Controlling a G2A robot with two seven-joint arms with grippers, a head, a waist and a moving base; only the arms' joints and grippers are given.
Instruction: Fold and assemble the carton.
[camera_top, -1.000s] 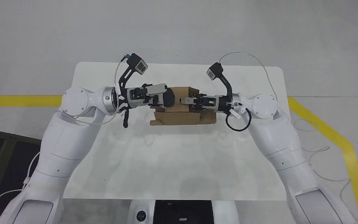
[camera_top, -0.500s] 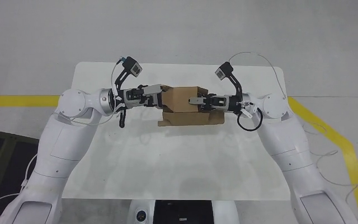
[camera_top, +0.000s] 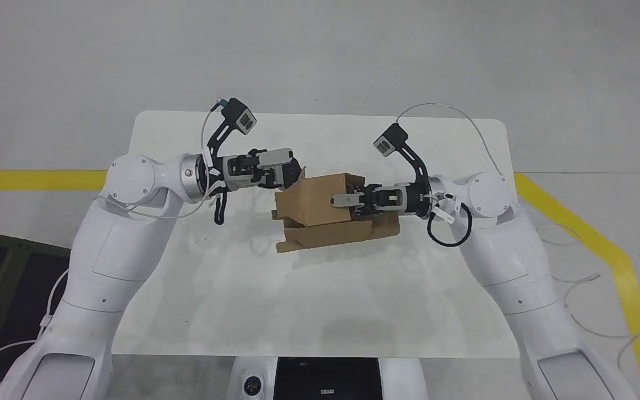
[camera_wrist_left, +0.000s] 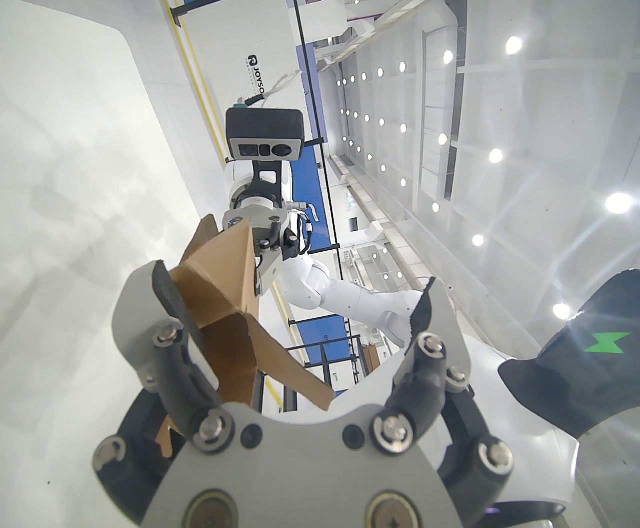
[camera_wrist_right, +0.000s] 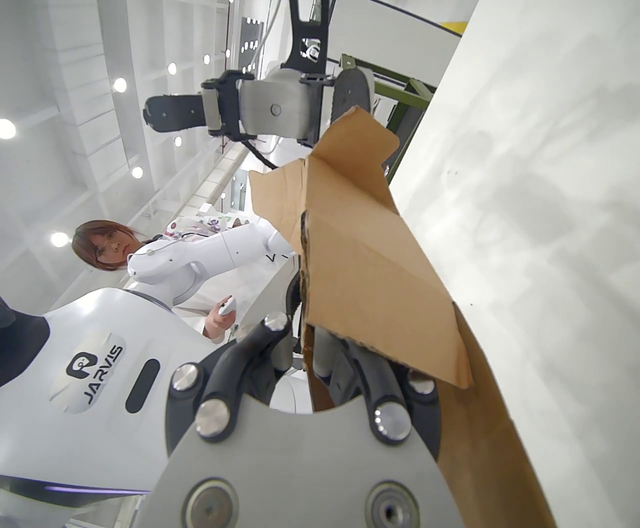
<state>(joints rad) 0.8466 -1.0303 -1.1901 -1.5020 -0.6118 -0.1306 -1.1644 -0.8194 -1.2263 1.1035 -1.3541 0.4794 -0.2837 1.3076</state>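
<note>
White table (camera_top: 200, 300) seen from above, w/ two robot arms meeting over it. A brown, partly folded carton (camera_top: 322, 208) is tilted over the table's middle, a bit nearer the far edge, flaps loose. It's held up off the surface. R gripper (camera_top: 348, 198) is clamped on a carton wall at the right end, cardboard pinched in its grip. L gripper (camera_top: 298, 172) is just beside the carton's far-left corner, fingers (camera_wrist_left: 167, 295) spread wide, gripping nothing. One flap lies next to one finger.

White table (camera_top: 330, 300) on grey floor (camera_top: 320, 50), yellow line (camera_top: 50, 180), ceiling lights (camera_wrist_left: 617, 202)
</note>
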